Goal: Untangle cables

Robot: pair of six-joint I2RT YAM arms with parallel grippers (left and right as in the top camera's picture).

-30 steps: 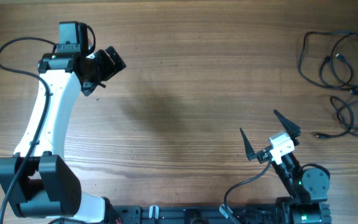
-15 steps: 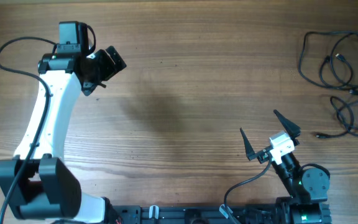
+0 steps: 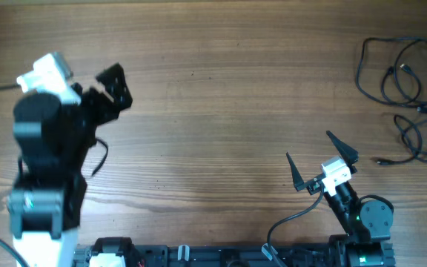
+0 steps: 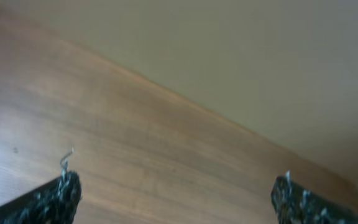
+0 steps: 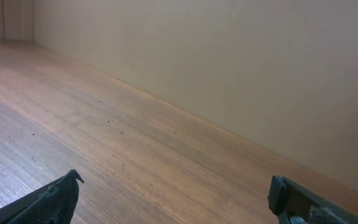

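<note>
The cables (image 3: 401,71) are thin black cords lying in loose tangled loops at the far right of the wooden table (image 3: 221,111). A lower loop (image 3: 421,137) ends in a small plug (image 3: 380,160). My right gripper (image 3: 319,157) is open and empty near the front edge, left of the lower loop and apart from it. In the right wrist view it (image 5: 176,186) shows only bare wood between its fingers. My left gripper (image 3: 115,87) is open and empty at the far left, far from the cables. In the left wrist view it (image 4: 179,193) is over bare wood.
A plain beige wall (image 5: 229,74) stands beyond the table's far edge. The left arm's body (image 3: 47,163) rises over the left side of the table. The right arm's base (image 3: 365,219) sits at the front right edge.
The left arm has swung and folded back. Its body now stands tall at the left, and its gripper sits slightly left of and higher than before. The right arm and the cables have not moved.
</note>
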